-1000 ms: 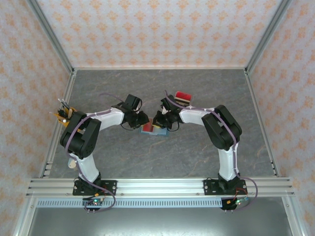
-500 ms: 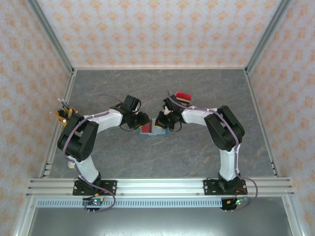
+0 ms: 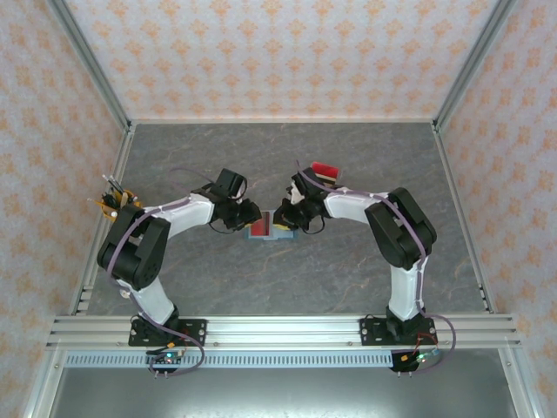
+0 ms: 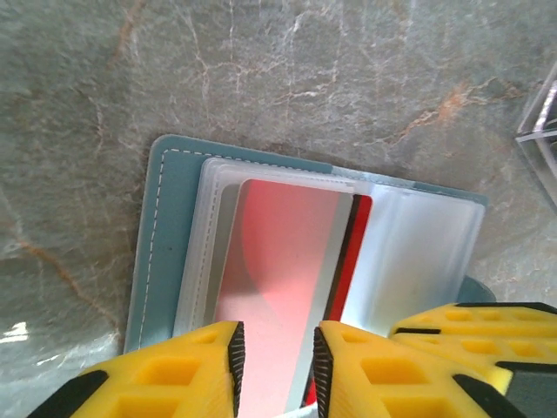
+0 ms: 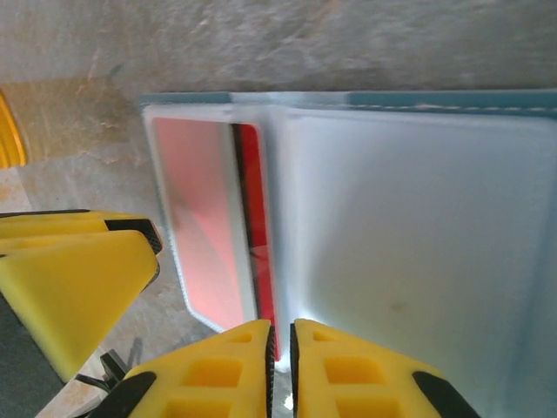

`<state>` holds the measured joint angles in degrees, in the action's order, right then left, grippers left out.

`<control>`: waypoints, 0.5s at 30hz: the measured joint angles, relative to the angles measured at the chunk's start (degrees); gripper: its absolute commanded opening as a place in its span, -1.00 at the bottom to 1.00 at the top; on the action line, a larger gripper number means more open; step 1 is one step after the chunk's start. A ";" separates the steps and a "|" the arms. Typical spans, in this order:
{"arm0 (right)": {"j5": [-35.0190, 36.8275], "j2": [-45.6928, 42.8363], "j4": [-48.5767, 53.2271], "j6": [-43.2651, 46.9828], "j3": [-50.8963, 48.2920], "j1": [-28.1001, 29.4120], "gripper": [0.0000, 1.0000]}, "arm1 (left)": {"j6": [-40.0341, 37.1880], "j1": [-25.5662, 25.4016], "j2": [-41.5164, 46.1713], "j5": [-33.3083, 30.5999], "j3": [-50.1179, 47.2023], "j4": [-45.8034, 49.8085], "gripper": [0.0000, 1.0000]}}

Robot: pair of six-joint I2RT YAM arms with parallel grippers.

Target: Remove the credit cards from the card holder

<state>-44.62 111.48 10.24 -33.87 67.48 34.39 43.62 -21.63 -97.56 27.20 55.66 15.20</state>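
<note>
The teal card holder (image 3: 270,232) lies open on the grey table between my two grippers. Its teal cover (image 4: 165,226) carries frosted clear sleeves, and a red credit card (image 4: 287,252) sits inside one of them. My left gripper (image 4: 277,348) hangs just over that sleeve, jaws a finger's width apart with nothing pinched. In the right wrist view the red card (image 5: 252,218) lies beside the sleeve fold. My right gripper (image 5: 281,335) is slightly open over the fold, with nothing between its fingers. From above, the left gripper (image 3: 251,215) and right gripper (image 3: 283,218) almost meet.
A small red-topped object (image 3: 324,171) sits just behind the right forearm. A corner of a clear plastic box (image 4: 544,131) shows at the right of the left wrist view. A small orange fixture (image 3: 113,202) stands on the left rail. Patterned walls enclose the table.
Both grippers have stayed almost in place over the holder. The holder now lies flatter between them.
</note>
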 measured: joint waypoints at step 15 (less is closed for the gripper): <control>1.70 5.60 3.74 0.98 7.34 1.31 -0.61 | -0.15 1.38 -1.29 -0.94 0.00 1.05 -0.70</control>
<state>-42.92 117.08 13.98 -32.88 74.83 35.70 43.46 -20.25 -98.85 26.26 55.66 16.25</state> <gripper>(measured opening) 0.193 0.159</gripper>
